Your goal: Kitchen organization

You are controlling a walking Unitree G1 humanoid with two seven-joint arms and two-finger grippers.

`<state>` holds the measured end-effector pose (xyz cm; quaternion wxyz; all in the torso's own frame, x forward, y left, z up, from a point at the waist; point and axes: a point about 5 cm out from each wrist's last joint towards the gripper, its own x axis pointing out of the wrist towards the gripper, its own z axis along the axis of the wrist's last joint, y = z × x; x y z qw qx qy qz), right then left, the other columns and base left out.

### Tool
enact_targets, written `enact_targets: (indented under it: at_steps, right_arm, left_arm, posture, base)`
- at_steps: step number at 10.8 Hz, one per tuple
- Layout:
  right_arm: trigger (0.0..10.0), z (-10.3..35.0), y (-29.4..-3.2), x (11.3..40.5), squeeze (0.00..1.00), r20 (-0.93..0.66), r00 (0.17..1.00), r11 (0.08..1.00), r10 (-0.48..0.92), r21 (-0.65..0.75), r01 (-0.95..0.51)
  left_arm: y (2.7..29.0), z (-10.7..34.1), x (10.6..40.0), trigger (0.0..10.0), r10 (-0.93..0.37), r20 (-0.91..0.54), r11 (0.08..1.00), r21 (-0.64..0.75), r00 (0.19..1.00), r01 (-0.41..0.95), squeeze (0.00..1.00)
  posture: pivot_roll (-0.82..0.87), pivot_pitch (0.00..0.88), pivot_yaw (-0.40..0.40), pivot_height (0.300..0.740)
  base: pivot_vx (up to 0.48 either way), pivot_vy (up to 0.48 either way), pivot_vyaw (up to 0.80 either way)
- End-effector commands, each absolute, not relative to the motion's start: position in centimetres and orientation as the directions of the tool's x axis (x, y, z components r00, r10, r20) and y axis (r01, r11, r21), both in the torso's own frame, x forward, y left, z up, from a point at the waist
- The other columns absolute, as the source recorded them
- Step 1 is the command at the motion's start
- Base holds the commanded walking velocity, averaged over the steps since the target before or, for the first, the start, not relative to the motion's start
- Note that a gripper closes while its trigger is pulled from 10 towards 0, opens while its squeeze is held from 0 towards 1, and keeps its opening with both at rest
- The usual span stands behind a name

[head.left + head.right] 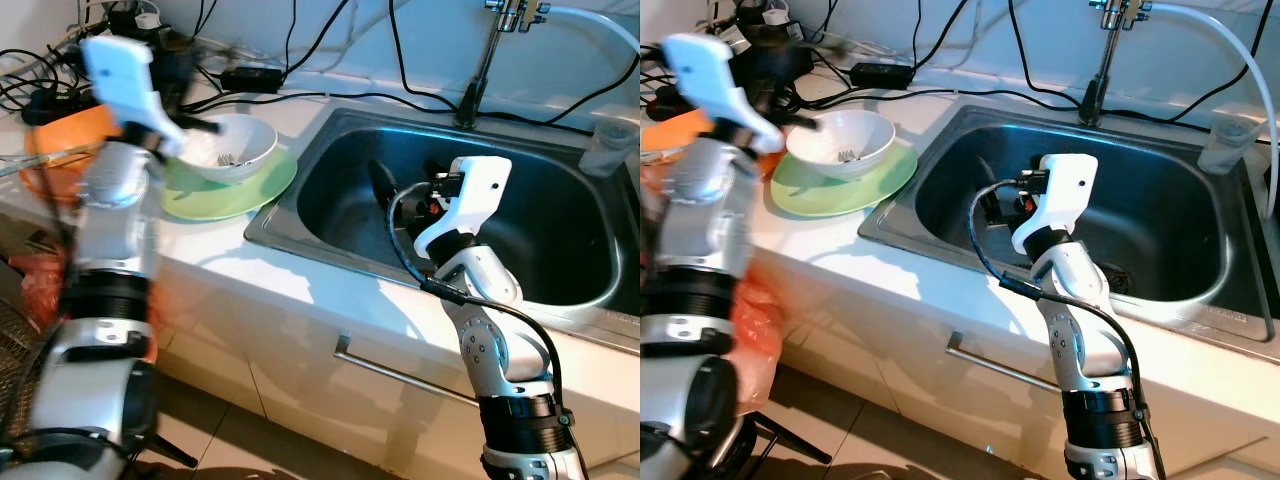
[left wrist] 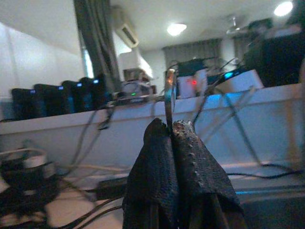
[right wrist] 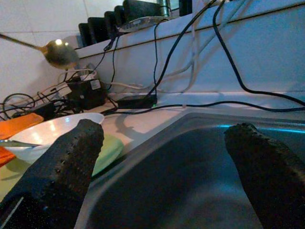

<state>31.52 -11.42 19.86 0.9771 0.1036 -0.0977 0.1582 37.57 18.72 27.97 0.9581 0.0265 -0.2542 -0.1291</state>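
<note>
The left gripper (image 2: 172, 131) has its two black fingers (image 2: 190, 162) pressed together on the thin metal handle of a spoon (image 3: 57, 53), which stands up out of the fingertips; the right wrist view shows the spoon's golden bowl in the air above the white bowl (image 1: 230, 148). That gripper is raised over the counter (image 1: 220, 250) just at the bowl's rim on the side away from the sink (image 1: 330, 215), though motion blur makes the exact gap impossible to tell. The white bowl sits on a green plate (image 1: 262, 186), and the plate's edge lies just beside the sink's near corner. The right gripper (image 1: 378, 182) is held above the sink basin, its fingers (image 3: 66, 162) spread wide apart and holding nothing, pointed toward the bowl side wall. Below it the basin is open steel. Beyond the bowl, away from the sink, lie an orange item (image 1: 70, 135) and a tangle of black cables (image 1: 250, 75) along the wall; a faucet (image 1: 485, 60) rises behind the sink, and a clear cup (image 1: 610, 145) stands at its far rim.
</note>
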Motion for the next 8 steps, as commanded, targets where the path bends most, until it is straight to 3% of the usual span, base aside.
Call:
enact_targets:
  at_steps: [1, 6, 8]
  right_arm:
    - [10.0, 20.0, -11.5, 31.6, 0.00, 0.225, 0.932, 0.932, 0.286, 0.160, -0.325]
    - [10.0, 20.0, -12.5, 31.5, 0.00, 0.218, 0.945, 0.950, 0.244, 0.142, -0.278]
    - [10.0, 20.0, -12.6, 31.5, 0.00, 0.211, 0.946, 0.951, 0.245, 0.137, -0.277]
  left_arm:
    - [17.4, 28.9, 37.3, 0.0, -0.319, 0.509, 0.946, 0.128, 0.799, 0.297, 0.00]
    - [13.8, 28.4, 37.1, 0.0, -0.369, 0.508, 0.921, 0.091, 0.779, 0.378, 0.00]
    - [12.7, 27.6, 36.8, 0.0, -0.377, 0.498, 0.915, 0.071, 0.781, 0.397, 0.00]
  posture:
    - [0.00, 0.000, 0.051, 0.740]
    - [-0.03, 0.000, 0.054, 0.740]
    - [-0.04, 0.000, 0.050, 0.740]
  base:
    - [0.000, 0.000, 0.00]
    - [0.000, 0.000, 0.00]
    - [0.000, 0.000, -0.80]
